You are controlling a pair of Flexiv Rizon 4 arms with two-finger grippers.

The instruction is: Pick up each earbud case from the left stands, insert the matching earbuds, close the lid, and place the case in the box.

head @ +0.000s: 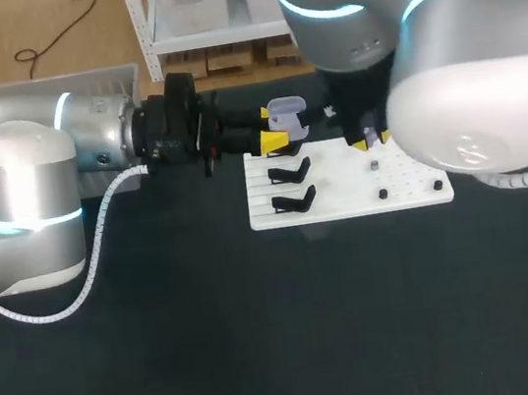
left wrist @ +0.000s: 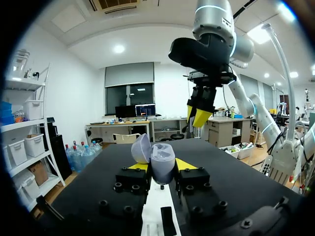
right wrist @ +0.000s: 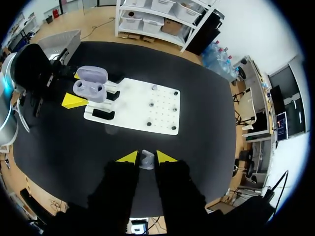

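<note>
Gripper L (head: 271, 127): case (left wrist: 162, 166); gripper R (right wrist: 146, 156): earbud (right wrist: 146, 161)

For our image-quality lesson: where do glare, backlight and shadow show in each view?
Head view: glare whitens the right arm; left wrist view: the right end effector hangs backlit beyond the earbud case; right wrist view: its body is dark, the earbud pale.

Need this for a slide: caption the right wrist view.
Right gripper holds an earbud above the table; left gripper holds the open case at the white board's edge.
</note>
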